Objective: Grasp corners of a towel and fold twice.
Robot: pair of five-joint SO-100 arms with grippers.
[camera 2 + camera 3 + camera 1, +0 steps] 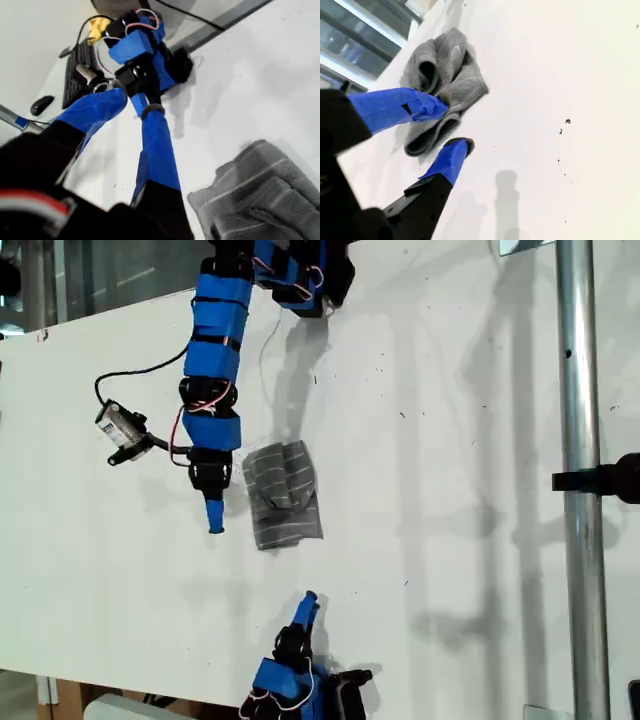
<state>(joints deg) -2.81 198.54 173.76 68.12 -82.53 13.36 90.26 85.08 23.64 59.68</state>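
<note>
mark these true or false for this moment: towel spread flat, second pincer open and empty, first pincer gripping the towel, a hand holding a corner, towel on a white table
1. The towel is spread out flat. False: the towel lies folded into a small, lumpy bundle.
2. My second pincer is open and empty. True: my second pincer has its jaws apart, short of the towel, with nothing between them.
3. My first pincer is gripping the towel. False: my first pincer sits beside the towel on the exterior view's left, apart from it.
4. A person's hand holds a corner. False: no hand shows in any view.
5. The towel rests on a white table. True: it lies on the white table.
</note>
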